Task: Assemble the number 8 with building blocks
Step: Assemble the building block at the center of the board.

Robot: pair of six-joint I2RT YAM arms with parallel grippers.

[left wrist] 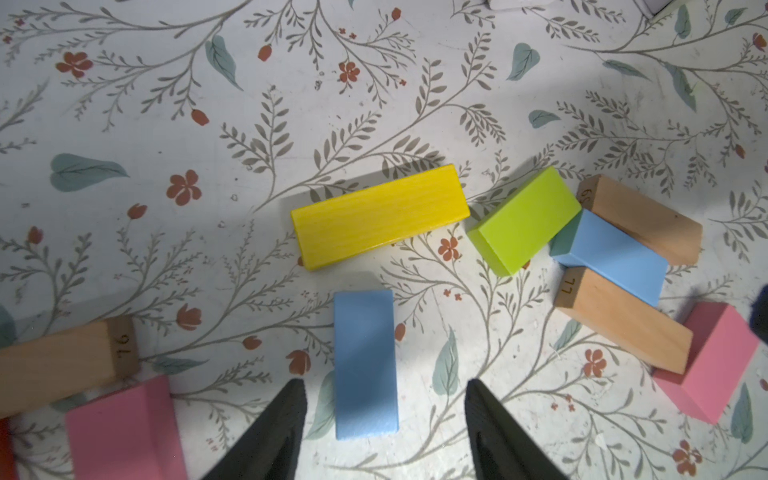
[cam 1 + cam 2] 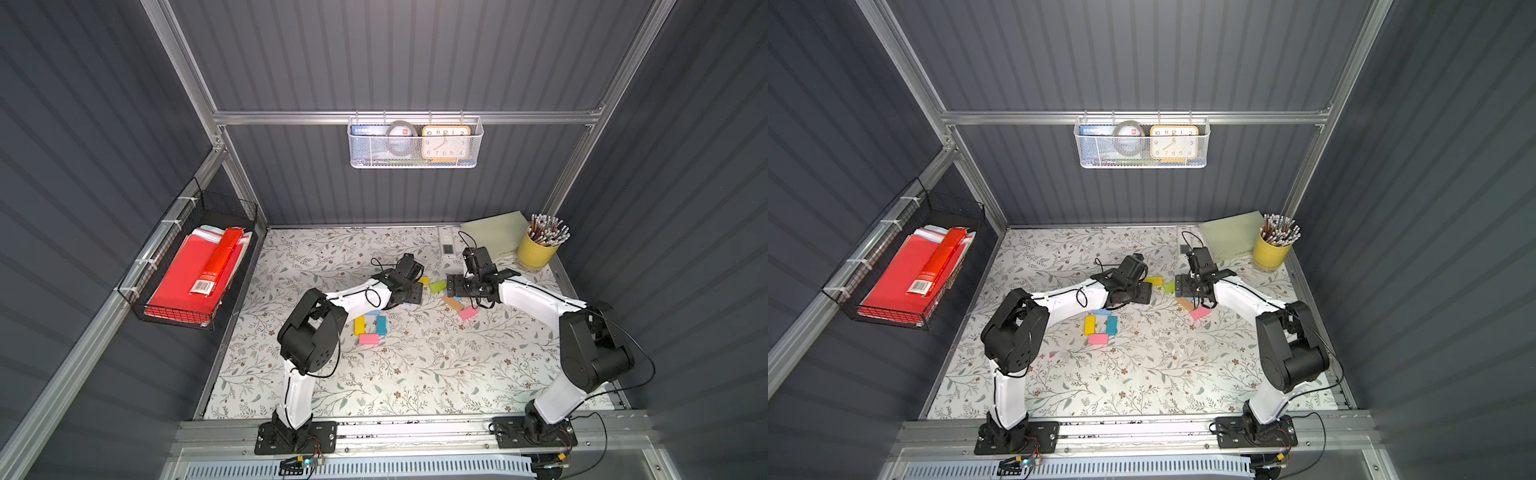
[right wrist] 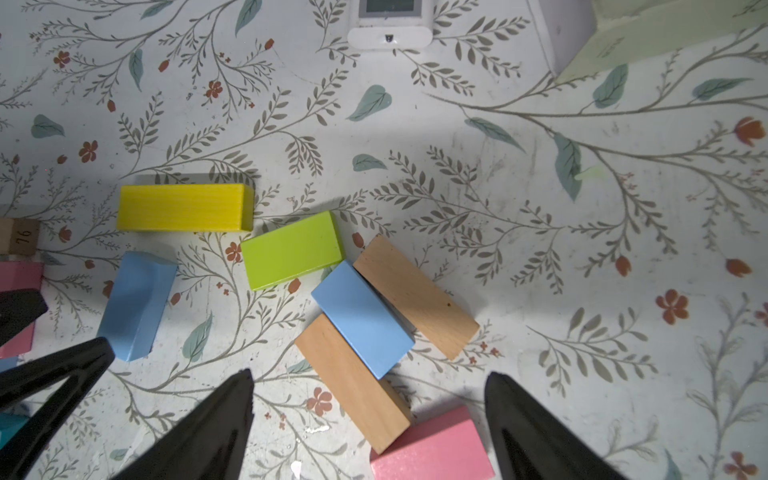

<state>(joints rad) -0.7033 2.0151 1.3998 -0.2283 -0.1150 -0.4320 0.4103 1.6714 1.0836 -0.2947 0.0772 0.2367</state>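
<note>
Straddling a light blue block (image 1: 363, 332) without touching it, the left claw (image 1: 386, 384) stands spread; the right claw (image 3: 370, 376) gapes wide over a tan block (image 3: 332, 357).

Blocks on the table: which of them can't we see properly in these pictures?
- Red block: left wrist view, only a sliver shows; the picture's edge cuts it off.
- Pink block: right wrist view, cut off by the picture's edge.
- Light blue block: in both top views, mostly hidden under the left arm.
</note>
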